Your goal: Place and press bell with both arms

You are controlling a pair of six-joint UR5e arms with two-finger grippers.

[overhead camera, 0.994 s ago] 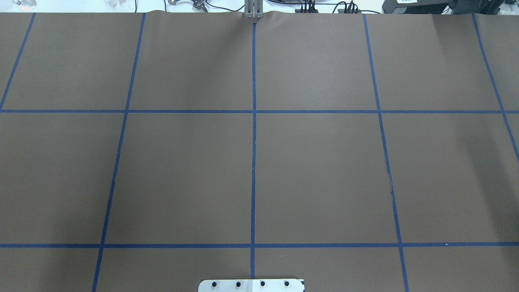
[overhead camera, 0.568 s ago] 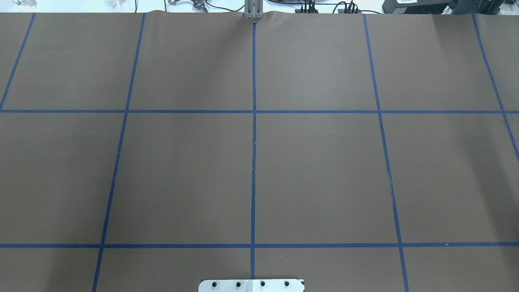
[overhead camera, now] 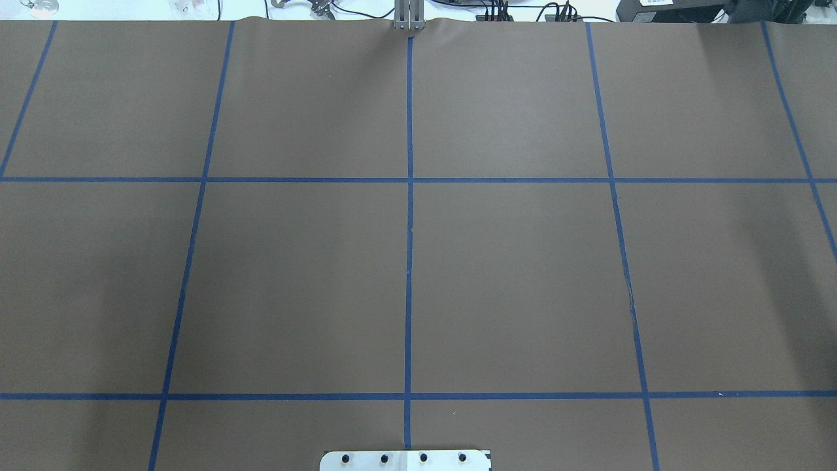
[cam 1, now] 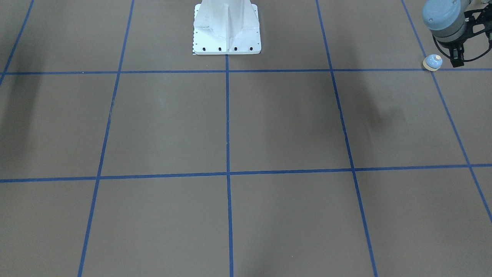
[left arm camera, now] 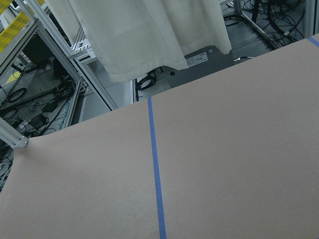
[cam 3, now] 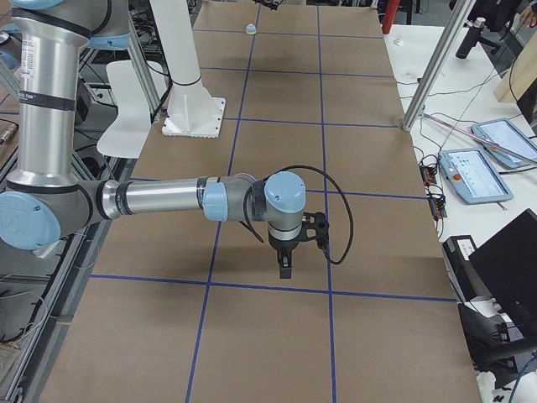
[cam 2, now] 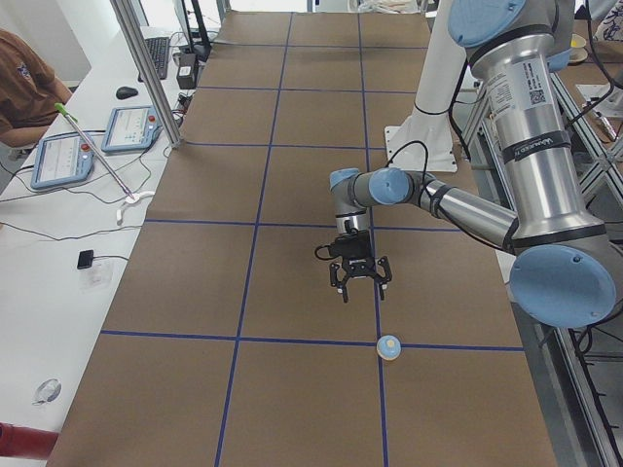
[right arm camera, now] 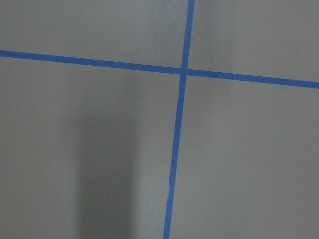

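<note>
Bell (cam 1: 432,62) stands on table (cam 1: 269,127) near left arm's fingers (cam 2: 345,284)

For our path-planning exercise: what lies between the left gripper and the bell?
Exterior left view: only bare table cover and blue tape between left gripper and bell.

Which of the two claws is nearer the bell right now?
The left claw: it hangs over the table a short way from the bell. The right claw is out toward the table's opposite end, nowhere near it.
</note>
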